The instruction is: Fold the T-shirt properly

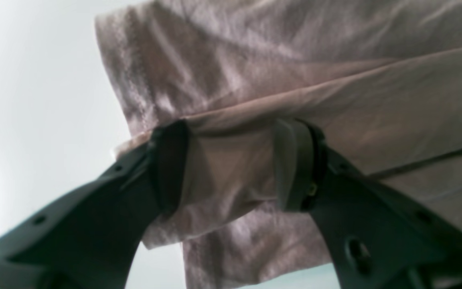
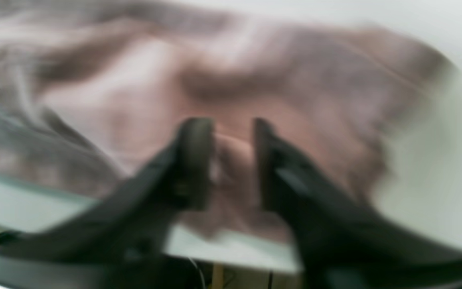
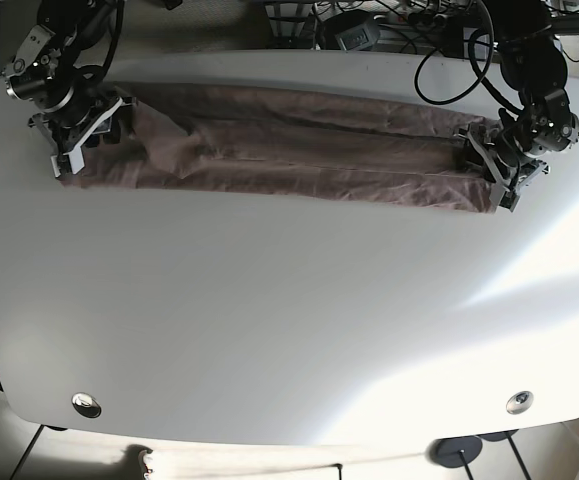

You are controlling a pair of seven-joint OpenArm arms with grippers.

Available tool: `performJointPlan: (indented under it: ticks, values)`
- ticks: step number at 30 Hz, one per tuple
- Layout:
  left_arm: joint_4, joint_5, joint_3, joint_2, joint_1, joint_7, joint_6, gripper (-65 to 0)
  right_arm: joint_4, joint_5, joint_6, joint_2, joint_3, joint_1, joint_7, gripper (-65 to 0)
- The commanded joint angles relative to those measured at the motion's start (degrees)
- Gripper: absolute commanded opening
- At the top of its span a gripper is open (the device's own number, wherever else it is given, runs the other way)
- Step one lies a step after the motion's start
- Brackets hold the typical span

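The mauve T-shirt (image 3: 299, 150) lies folded into a long narrow strip across the far part of the white table (image 3: 289, 320). My left gripper (image 3: 489, 168) is at the strip's right end. In the left wrist view the left gripper (image 1: 233, 164) has its jaws part open over the folded end of the T-shirt (image 1: 335, 80). My right gripper (image 3: 84, 135) is at the strip's left end. The right wrist view is blurred, and there the right gripper (image 2: 233, 160) has its jaws a little apart and opening over the T-shirt (image 2: 295, 80).
Cables and equipment (image 3: 369, 25) crowd the space behind the table's far edge. Two round metal fittings (image 3: 86, 404) (image 3: 519, 402) sit near the front corners. The table edge (image 2: 235, 249) runs just below the right gripper.
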Motion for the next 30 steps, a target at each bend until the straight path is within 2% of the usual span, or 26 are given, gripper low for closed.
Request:
performJointPlan:
  ticks: [1, 3, 7, 10, 15, 18, 19, 21, 24, 28, 30]
  values:
    - [0.76, 1.00, -0.22, -1.59, -0.19, 1.00, 0.30, -33.3, 1.17, 1.06, 0.08, 0.81, 2.29, 0.56, 0.99, -21.7]
    - [1.55, 0.73, -0.22, -1.94, -0.89, 1.00, -0.14, -33.3, 1.34, 1.06, 0.08, 0.90, 4.31, 0.65, 0.99, -8.9]
    - [8.15, 0.64, -0.31, -1.68, -1.42, 1.18, -0.14, -33.3, 1.43, 1.68, 0.08, 0.72, 4.13, 0.65, 0.99, -8.4]
    - [11.40, 0.64, -0.22, -1.50, -1.33, 1.18, -0.23, -33.3, 1.34, 5.99, 0.08, 0.90, 4.05, 0.12, 0.90, -8.4]
    - [11.13, 0.64, -0.13, -1.50, -1.24, 1.27, -0.23, -33.3, 1.17, 8.71, 0.08, 2.04, -0.96, -2.86, 0.90, -8.2]
    - [11.05, 0.73, 2.42, -1.50, -0.10, 1.27, -0.23, -33.3, 0.73, 8.80, 0.08, 1.87, -3.34, -3.83, 1.08, -8.4]
    - [11.05, 0.73, 3.03, -1.50, 0.25, 1.27, -0.23, -33.3, 0.02, 8.80, 0.08, 1.87, -3.43, -3.83, 1.08, -9.8]
    - [10.96, 0.73, 4.44, -1.42, 1.04, 1.18, -0.23, -33.3, -2.17, 8.89, 0.08, 2.04, -3.34, -3.57, 1.96, -19.7]
    - [9.55, 0.64, 6.02, -1.42, 1.57, 1.09, -0.23, -33.3, -6.92, 8.89, 0.08, 2.31, -3.51, -3.48, 4.77, -37.6]
    - [5.33, 0.82, 6.02, -1.42, 1.13, 1.00, -0.23, -33.3, -7.98, 9.06, 0.08, 2.31, -3.51, -3.48, 5.03, -63.4]
    - [4.01, 0.82, 6.02, -1.42, 1.13, 0.92, -0.23, -33.3, -7.10, 9.15, 0.08, 2.31, -3.25, -3.57, 5.03, -62.3]
